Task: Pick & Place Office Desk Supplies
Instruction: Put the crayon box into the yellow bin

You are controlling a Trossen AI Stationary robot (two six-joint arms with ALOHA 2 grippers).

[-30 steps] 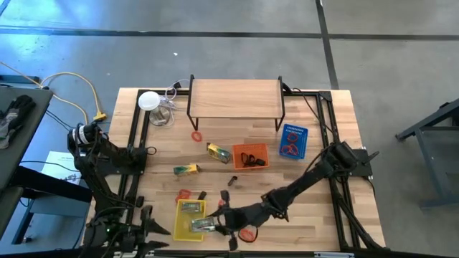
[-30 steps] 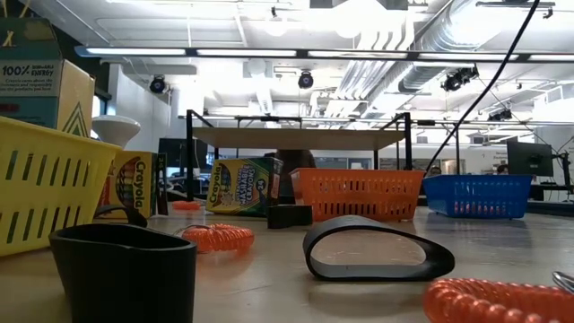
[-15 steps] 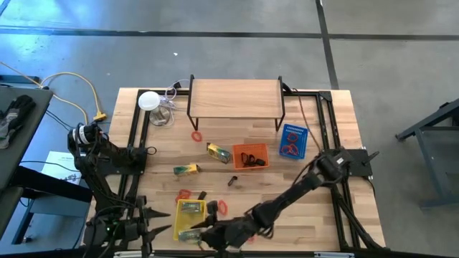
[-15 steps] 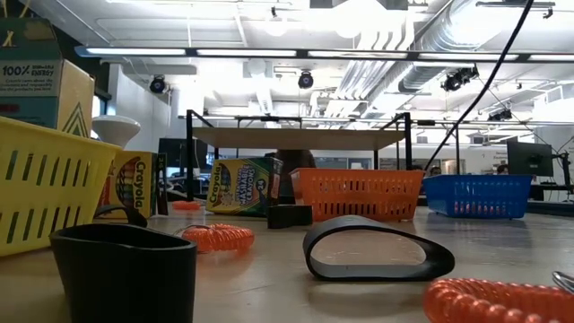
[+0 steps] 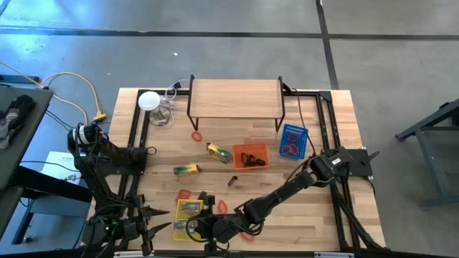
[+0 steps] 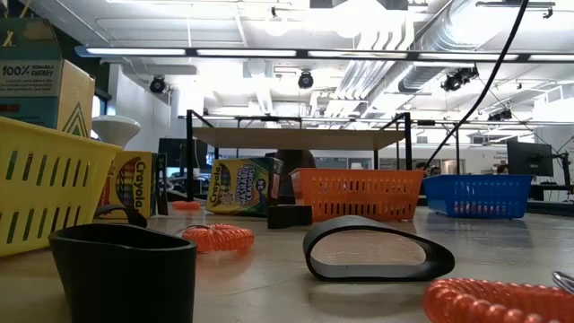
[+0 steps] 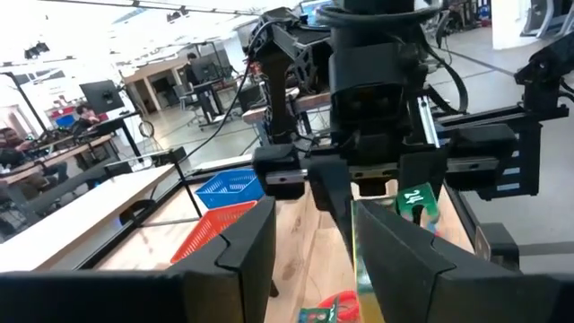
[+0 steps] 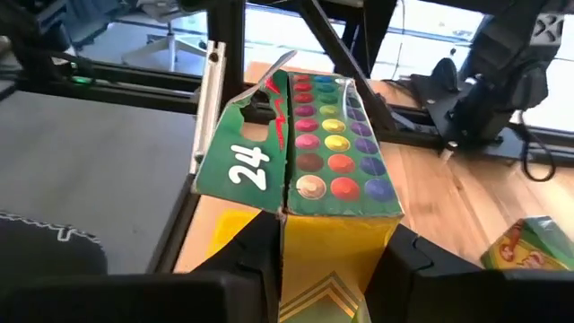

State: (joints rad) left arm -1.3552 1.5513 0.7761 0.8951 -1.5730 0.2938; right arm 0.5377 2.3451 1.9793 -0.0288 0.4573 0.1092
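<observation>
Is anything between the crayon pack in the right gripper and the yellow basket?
Nothing visible stands between them. The right gripper holds the crayon pack right at the yellow basket. Another pack already lies inside.

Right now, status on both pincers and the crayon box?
Right pincer shut on crayon box, at the yellow basket. Left pincer idle near the table's front left corner, nothing held. Red band beside the basket.

Wooden table, plastic yellow basket
</observation>
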